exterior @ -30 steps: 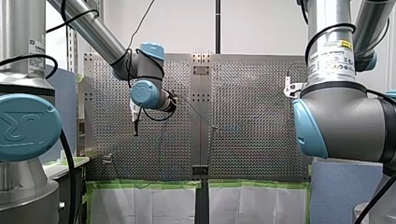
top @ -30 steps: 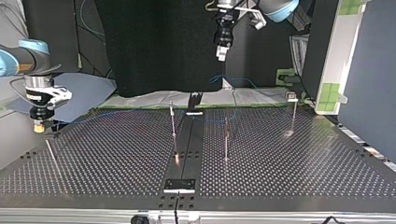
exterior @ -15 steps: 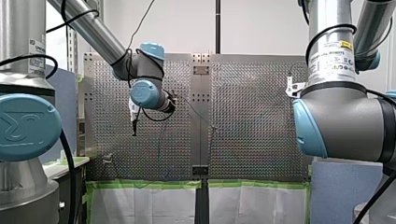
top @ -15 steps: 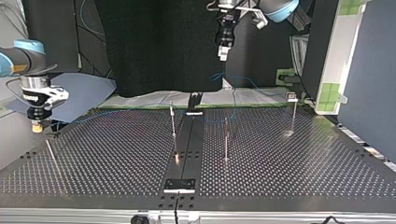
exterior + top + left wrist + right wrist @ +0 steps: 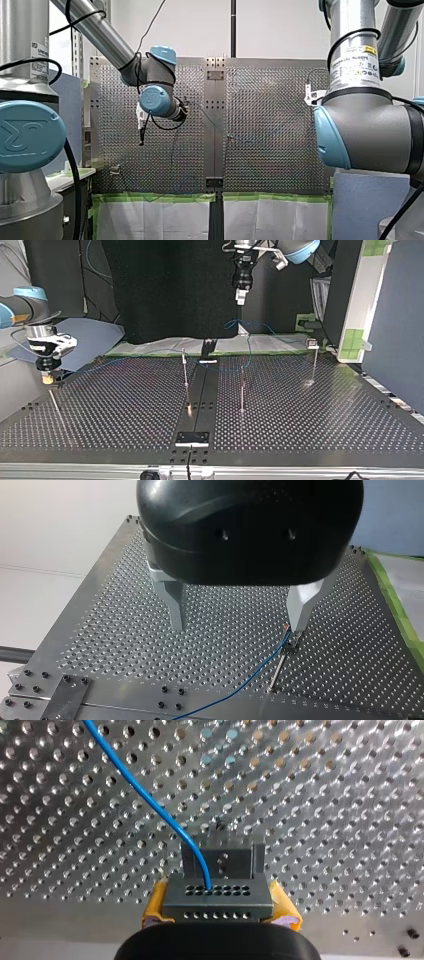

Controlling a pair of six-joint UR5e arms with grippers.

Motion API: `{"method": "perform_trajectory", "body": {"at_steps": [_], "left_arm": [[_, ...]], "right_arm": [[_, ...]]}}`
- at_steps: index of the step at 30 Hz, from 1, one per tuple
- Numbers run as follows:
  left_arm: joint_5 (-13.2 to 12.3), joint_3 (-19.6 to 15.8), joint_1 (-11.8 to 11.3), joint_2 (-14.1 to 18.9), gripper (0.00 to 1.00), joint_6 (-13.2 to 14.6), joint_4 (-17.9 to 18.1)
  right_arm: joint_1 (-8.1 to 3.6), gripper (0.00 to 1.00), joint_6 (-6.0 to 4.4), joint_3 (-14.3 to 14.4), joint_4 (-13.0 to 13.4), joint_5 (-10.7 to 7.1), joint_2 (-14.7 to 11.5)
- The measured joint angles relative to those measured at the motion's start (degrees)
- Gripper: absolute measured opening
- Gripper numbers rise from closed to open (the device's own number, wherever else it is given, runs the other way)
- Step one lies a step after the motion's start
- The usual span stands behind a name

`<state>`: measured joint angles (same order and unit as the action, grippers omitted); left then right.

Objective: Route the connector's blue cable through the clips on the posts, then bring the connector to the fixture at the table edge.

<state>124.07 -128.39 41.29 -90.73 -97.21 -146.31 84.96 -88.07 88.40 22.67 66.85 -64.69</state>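
Right gripper clamps connector between yellow pads just short of the fixture, blue cable trailing off; left gripper hangs wide open above a cabled post clip; routing looks done, seating remains.

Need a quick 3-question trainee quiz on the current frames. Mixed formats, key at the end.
1. True or false: my left gripper is shut on the blue cable.
2. What does my right gripper hold between its yellow pads? A) a loose screw B) the connector C) nothing
3. Fill in: in the left wrist view, the blue cable runs up to the clip on top of a thin ___.

Key
1. False. Its fingers stand apart with nothing between them.
2. B. The cable leaves the connector's top face.
3. post
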Motion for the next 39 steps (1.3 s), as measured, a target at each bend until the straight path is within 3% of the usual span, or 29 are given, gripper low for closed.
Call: {"method": "perform_trajectory", "body": {"at_steps": [9, 39], "left_arm": [[-0.04, -0.01, 0.11, 0.00, 1.00, 0.00, -0.04], [0.08, -0.05, 0.13, -0.13, 1.00, 0.00, -0.04]], "right_arm": [[-0.16, 0.00, -0.25, -0.64, 0.10, -1.70, 0.57], [0.43, 0.00, -0.10, -3.55, -1.38, -2.04, 2.16]]}}
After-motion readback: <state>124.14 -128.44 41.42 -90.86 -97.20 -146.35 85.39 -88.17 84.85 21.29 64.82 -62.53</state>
